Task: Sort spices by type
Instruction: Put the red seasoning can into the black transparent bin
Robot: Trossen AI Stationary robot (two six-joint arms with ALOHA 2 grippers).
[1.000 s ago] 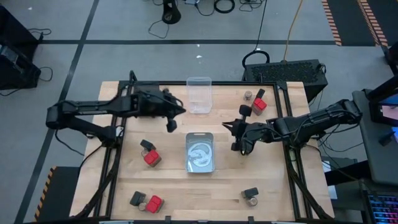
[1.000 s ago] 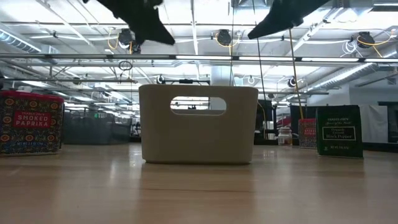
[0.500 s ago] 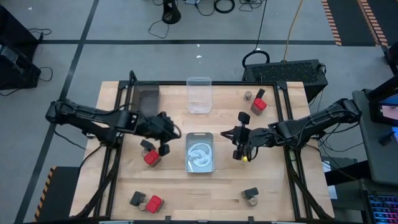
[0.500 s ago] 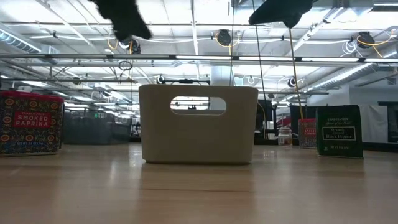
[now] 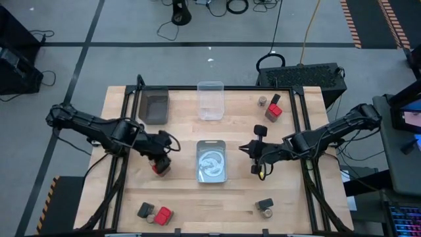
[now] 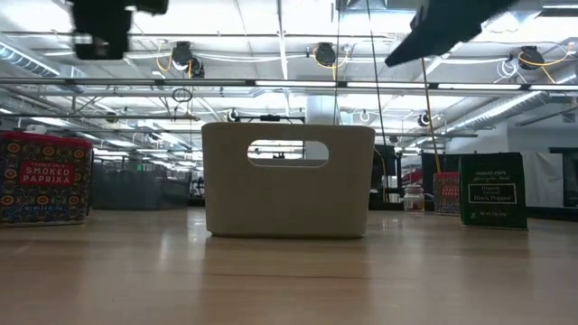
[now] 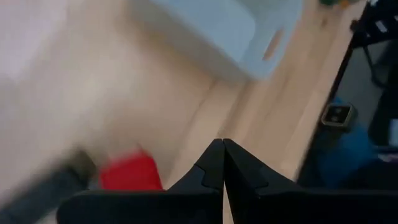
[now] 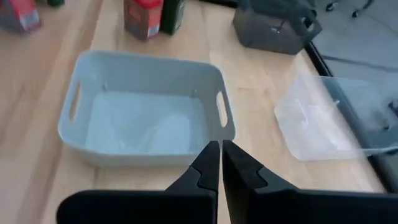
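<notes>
Left gripper (image 5: 160, 157): fingers closed, empty, above red box (image 5: 160, 168) at table's left. Right gripper (image 5: 253, 153): closed, empty, beside grey plastic bin. Low view alone shows labels: paprika box (image 6: 43, 177), black pepper box (image 6: 493, 190).

The left gripper's fingers (image 7: 214, 163) are pressed together above a blurred red spice box (image 7: 127, 172) on the wooden table (image 7: 93, 81).
</notes>
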